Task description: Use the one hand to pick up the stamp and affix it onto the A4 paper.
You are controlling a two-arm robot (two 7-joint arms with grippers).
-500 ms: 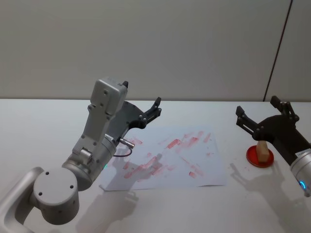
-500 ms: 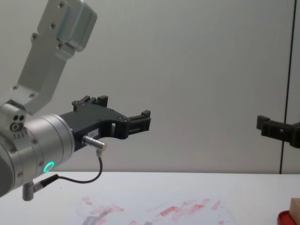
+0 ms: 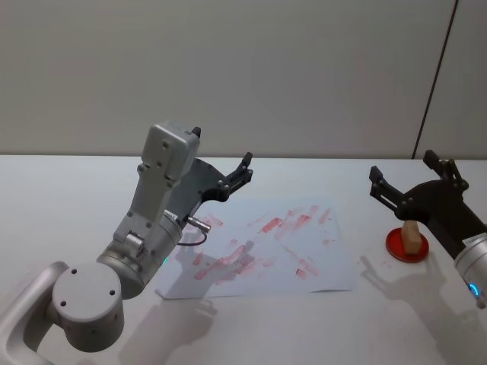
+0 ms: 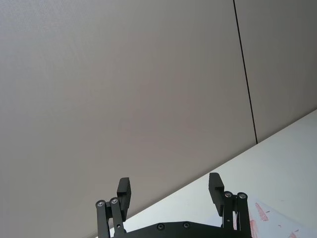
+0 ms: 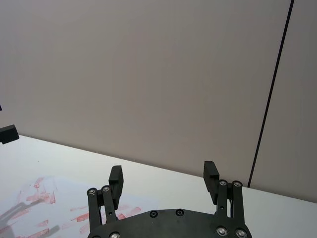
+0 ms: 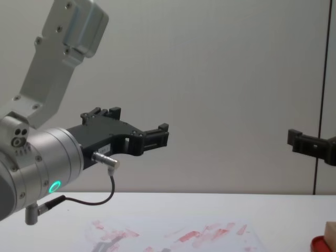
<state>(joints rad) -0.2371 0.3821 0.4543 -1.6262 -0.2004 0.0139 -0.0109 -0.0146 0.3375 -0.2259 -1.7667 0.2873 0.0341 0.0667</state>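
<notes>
Head view: the small pale tan wooden stamp (image 3: 412, 237) stands on a round red tray (image 3: 393, 245) right of the red-smeared white A4 paper (image 3: 323, 266), below the raised black right tool (image 3: 402, 167), fingers spread; the left tool (image 3: 246, 167), also spread, hangs above the paper.

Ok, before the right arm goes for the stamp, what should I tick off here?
1. Right gripper open: ok.
2. Stamp upright on the red tray, nothing touching it: ok.
3. Right gripper centred over the stamp: cannot tell; it hangs above the table near it.
4. A4 paper flat, beside the tray: ok.
5. Left gripper away from the stamp, raised at the paper's left side: ok.
</notes>
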